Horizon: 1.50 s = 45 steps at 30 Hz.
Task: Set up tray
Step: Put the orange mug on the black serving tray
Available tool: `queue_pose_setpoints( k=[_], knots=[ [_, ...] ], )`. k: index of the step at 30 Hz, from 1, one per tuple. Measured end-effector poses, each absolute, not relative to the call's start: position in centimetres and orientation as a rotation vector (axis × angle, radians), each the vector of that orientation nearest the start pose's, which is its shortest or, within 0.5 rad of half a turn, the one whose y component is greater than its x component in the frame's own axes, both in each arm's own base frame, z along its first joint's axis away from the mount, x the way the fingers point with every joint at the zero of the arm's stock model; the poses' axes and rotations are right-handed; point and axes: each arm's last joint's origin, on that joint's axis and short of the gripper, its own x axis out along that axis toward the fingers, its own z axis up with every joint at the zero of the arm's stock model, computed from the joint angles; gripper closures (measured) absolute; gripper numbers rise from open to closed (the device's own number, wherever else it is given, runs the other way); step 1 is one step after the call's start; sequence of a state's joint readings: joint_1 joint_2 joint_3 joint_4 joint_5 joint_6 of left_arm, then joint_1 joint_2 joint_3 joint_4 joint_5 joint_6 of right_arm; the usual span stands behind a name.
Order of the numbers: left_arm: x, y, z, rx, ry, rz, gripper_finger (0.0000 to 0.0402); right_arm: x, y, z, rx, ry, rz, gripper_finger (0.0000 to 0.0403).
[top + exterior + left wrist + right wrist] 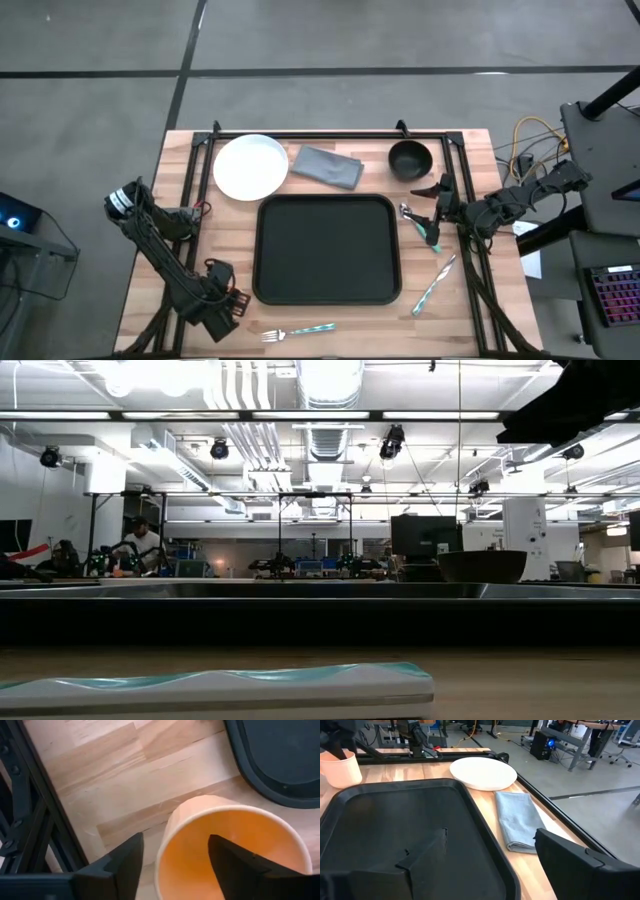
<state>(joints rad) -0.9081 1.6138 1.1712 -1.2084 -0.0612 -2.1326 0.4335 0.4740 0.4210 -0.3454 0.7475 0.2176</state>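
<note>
Fork point(297, 331) on counter point(470, 320) at near edge, 6 o'clock from tray point(327, 248). Left gripper point(226, 305) at 8 o'clock from tray, fingers point(125, 865) apart around rim of orange cup point(230, 852), one inside, one outside. Black tray flat, mid counter. Knife point(434, 284) at its 4 o'clock. Right gripper point(437, 200) at 2 o'clock, fingers apart, nothing between, over spoon point(418, 224). Far row: white plate point(250, 166), grey napkin point(327, 166), black bowl point(410, 158).

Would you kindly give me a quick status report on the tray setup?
Left gripper open astride the orange cup's rim, beside the tray. Right gripper open near the spoon. Tray bare; plate, napkin, bowl outside it.
</note>
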Motion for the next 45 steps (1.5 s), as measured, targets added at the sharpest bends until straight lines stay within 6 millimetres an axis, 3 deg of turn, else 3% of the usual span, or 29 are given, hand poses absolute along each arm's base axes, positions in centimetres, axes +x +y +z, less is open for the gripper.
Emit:
queue_pose_setpoints(
  k=[11, 19, 26, 28, 33, 40, 45],
  knots=[
    [16.8, -21.3, 22.1, -0.857, 1.306, 0.982, 0.0392, 11.2, 3.0, 23.4, -0.011, 0.314, -0.347, 0.0133],
    [17.0, -21.3, 22.9, -0.828, 1.329, 0.928, 0.0400, 11.2, 3.0, 23.4, -0.007, 0.313, -0.348, 0.0146],
    [16.6, -20.1, 28.0, -0.712, 1.320, 1.015, 0.0401, 11.2, 3.0, 23.4, -0.004, 0.315, -0.344, 0.0152],
    [17.0, -19.7, 29.6, -0.696, 1.287, 0.972, 0.0401, 11.2, 3.1, 23.3, 0.000, 0.323, -0.318, 0.0151],
    [19.0, -16.9, 31.7, -0.580, 1.144, 0.836, 0.0401, 11.3, 3.3, 23.0, 0.014, 0.348, -0.232, 0.0147],
    [22.0, -10.8, 32.9, -0.393, 1.138, 0.771, 0.0401, 11.3, 3.4, 22.5, 0.006, 0.369, -0.207, 0.0152],
    [23.7, -7.5, 33.5, -0.313, 1.083, 0.535, 0.0401, 11.3, 3.5, 22.4, 0.004, 0.373, -0.196, 0.0154]
  ],
)
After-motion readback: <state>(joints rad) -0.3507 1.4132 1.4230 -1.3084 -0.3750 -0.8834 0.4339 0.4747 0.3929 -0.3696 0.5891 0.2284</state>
